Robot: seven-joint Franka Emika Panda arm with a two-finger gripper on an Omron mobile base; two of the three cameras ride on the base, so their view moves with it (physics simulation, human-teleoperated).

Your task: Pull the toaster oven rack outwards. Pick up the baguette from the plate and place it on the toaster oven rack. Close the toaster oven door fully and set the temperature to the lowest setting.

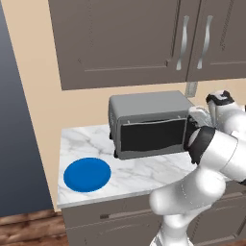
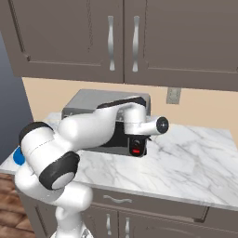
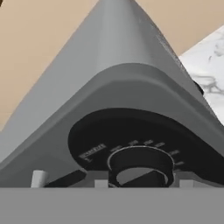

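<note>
Grey metal filled the hand view: the toaster oven (image 3: 118, 78) loomed close, with a black knob (image 3: 141, 164) on its dark control panel (image 3: 131, 131) lying just ahead of the gripper (image 3: 141, 183), between its fingertips. Whether the jaws touched or clamped that knob could not be told. The toaster oven door (image 1: 153, 136) stood shut. The blue plate (image 1: 87, 174) lay bare on the marble counter (image 1: 139, 175), left of the oven, well apart from the gripper
</note>
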